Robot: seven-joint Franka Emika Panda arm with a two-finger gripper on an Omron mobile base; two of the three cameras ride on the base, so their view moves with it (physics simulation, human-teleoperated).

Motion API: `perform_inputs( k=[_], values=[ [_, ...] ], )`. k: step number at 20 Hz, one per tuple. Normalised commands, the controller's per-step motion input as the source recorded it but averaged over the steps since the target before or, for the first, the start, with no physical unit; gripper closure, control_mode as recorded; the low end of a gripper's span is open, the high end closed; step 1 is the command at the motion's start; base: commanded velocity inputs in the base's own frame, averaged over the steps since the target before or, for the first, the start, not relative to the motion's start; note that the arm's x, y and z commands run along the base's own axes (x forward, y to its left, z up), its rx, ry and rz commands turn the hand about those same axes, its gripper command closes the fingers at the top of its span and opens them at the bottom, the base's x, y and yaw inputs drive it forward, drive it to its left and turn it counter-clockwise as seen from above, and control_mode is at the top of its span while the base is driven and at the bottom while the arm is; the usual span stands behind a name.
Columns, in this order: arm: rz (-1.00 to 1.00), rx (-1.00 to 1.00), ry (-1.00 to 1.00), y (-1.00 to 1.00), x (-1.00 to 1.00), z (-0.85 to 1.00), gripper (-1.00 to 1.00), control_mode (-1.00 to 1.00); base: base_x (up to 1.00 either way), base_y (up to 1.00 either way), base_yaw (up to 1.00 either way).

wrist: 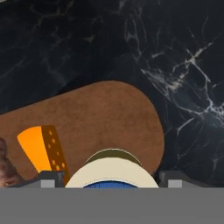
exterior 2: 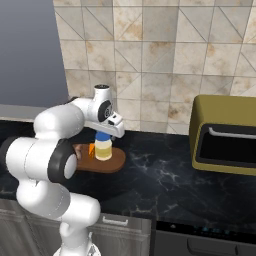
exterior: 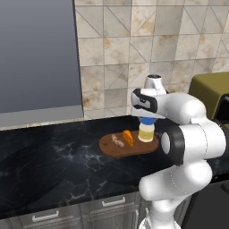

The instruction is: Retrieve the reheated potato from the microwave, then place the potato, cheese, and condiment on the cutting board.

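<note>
- Evidently the last step is in hand: the condiment bottle is upright at the cutting board, at the board's 3 o'clock end in the left base view, with the gripper directly over its blue cap.
- Whether the jaws are parted or pressing the bottle, I cannot tell; in the hand view the finger tips flank the bottle's shoulders on both sides.
- Cheese sits about mid-board, at 9 o'clock of the bottle, and the potato lies just beyond it at 9 o'clock again.
- With the potato and cheese on the board and the bottle upright at its end, the task looks nearly finished; what remains should be setting the bottle down and releasing it cleanly, if the jaws still have it, then a straight lift that does not tip the bottle.
- Board: flat reddish-brown wood, rounded oval ends. Cheese: orange wedge with a darker, dotted rind face. Potato: lumpy, tan-brown. Bottle: pale yellowish, translucent. Counter: glossy black marble, white-veined.
</note>
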Motion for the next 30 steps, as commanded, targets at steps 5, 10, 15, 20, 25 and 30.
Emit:
perform_inputs(
  k=[5, 10, 15, 20, 25, 30],
  values=[
    [0.00, 0.00, 0.00, 0.19, 0.05, 0.00, 1.00, -1.00, 0.00, 0.00, 0.00],
    [0.00, 0.00, 0.00, 0.02, 0.00, -0.01, 1.00, -1.00, 0.00, 0.00, 0.00],
    [0.00, 0.00, 0.00, 0.00, 0.00, -0.01, 1.00, -1.00, 0.00, 0.00, 0.00],
    [0.00, 0.00, 0.00, 0.00, 0.00, -0.07, 1.00, -1.00, 0.00, 0.00, 0.00],
    [0.00, 0.00, 0.00, -0.01, 0.00, -0.17, 1.00, -1.00, 0.00, 0.00, 0.00],
    [0.00, 0.00, 0.00, 0.00, 0.00, -0.16, 1.00, -1.00, 0.00, 0.00, 0.00]
  ],
)
